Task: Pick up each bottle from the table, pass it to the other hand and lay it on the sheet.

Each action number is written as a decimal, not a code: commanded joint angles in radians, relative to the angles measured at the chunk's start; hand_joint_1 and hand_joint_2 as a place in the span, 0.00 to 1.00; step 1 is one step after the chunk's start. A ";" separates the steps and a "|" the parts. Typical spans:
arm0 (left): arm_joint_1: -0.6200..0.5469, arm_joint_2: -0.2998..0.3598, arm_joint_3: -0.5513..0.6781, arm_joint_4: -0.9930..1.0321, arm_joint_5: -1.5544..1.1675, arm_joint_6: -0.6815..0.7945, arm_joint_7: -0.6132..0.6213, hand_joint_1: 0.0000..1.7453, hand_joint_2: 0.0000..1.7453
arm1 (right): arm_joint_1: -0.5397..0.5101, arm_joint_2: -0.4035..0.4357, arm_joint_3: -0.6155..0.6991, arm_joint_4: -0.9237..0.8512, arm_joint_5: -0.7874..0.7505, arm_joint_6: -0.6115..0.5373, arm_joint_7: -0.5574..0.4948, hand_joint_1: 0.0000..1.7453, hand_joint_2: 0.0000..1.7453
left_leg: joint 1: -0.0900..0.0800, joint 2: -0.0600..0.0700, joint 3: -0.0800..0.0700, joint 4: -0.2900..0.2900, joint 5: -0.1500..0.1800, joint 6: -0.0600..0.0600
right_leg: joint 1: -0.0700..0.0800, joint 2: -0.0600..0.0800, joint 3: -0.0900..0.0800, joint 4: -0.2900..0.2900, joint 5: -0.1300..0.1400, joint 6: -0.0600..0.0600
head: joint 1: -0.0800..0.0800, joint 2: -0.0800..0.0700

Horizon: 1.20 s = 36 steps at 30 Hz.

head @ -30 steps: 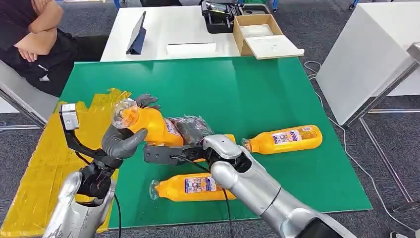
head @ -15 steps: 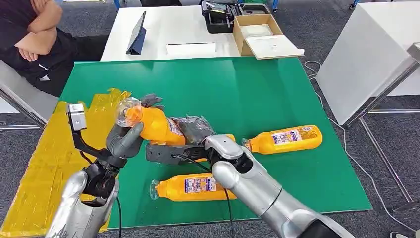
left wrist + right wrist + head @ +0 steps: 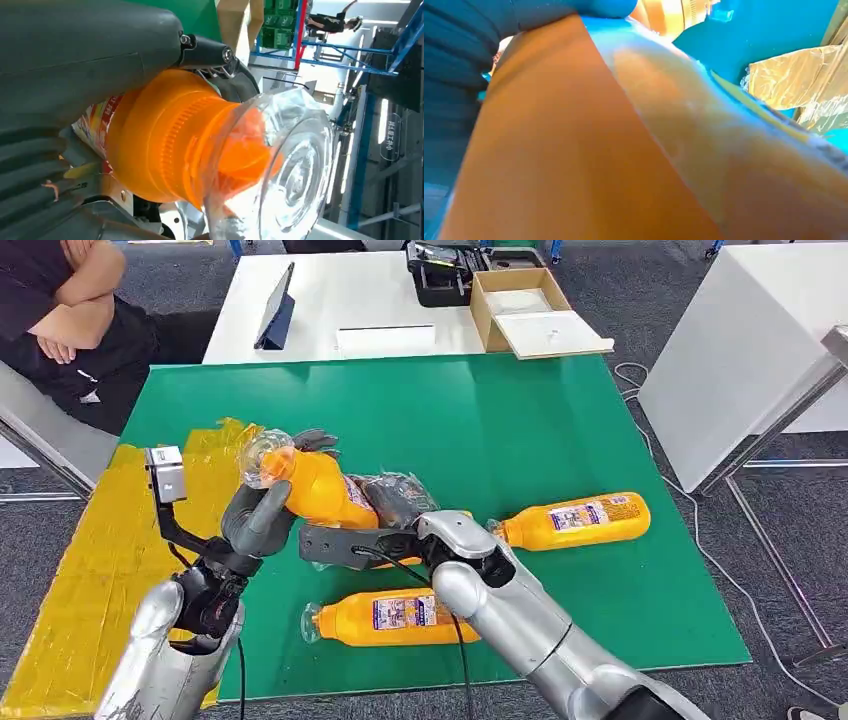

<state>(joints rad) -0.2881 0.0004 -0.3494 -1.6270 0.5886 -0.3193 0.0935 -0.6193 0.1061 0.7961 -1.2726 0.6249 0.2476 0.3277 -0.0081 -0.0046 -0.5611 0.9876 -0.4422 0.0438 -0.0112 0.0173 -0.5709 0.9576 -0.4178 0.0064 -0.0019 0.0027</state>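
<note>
An orange bottle with a clear cap hangs tilted above the green table, cap toward the yellow sheet. My left hand wraps its neck end, thumb along the underside; up close the orange shoulder and clear cap sit against the grey thumb. My right hand grips the bottle's body from the other side, and the orange body lies right under its dark fingers. Three more orange bottles lie on the table, one near the front, one to the right and one partly hidden under my right hand.
A person with folded arms sits at the back left. Behind the green table a white table carries a tablet, a cardboard box and a black case. Another white table stands at the right.
The held bottle and both hands have drifted slightly right and up. My left hand's thumb still lies along the bottle's neck end.
</note>
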 commanded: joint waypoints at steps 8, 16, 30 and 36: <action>0.043 -0.003 0.051 -0.149 0.039 0.090 -0.074 0.00 0.00 | -0.053 -0.020 -0.066 -0.009 -0.093 -0.016 0.012 1.00 1.00 | 0.000 0.001 0.000 0.001 -0.002 -0.003 | 0.000 -0.001 0.001 0.001 -0.001 -0.001 | 0.000 0.000; 0.219 -0.023 0.259 -0.148 -0.082 0.231 -0.187 0.00 0.00 | 0.090 -0.165 -0.280 -0.300 -0.493 0.028 -0.050 1.00 1.00 | 0.000 -0.004 0.002 -0.002 -0.001 -0.002 | 0.000 -0.004 0.005 -0.002 -0.002 0.000 | 0.000 0.000; 0.253 0.062 0.032 -0.088 -0.084 0.189 -0.245 0.00 0.00 | 0.284 -0.337 -0.332 -0.516 -0.690 0.035 -0.158 1.00 1.00 | -0.001 -0.007 0.000 -0.001 0.000 -0.002 | -0.001 -0.006 0.002 -0.002 -0.002 0.000 | 0.000 0.000; 0.311 0.099 0.009 -0.123 -0.098 0.185 -0.270 0.00 0.00 | 0.388 -0.370 -0.333 -0.561 -0.636 0.001 -0.193 1.00 1.00 | -0.001 -0.005 0.001 -0.002 -0.001 -0.002 | -0.001 -0.005 0.003 -0.002 -0.002 -0.001 | 0.000 0.000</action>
<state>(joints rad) -0.0165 0.0260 -0.2694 -1.7617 0.4990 -0.1320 -0.1583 -0.3265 -0.1843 0.4658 -1.7564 -0.0514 0.2739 0.1610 -0.0090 -0.0081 -0.5630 0.9876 -0.4429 0.0443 -0.0122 0.0161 -0.5717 0.9570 -0.4181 0.0066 -0.0023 0.0027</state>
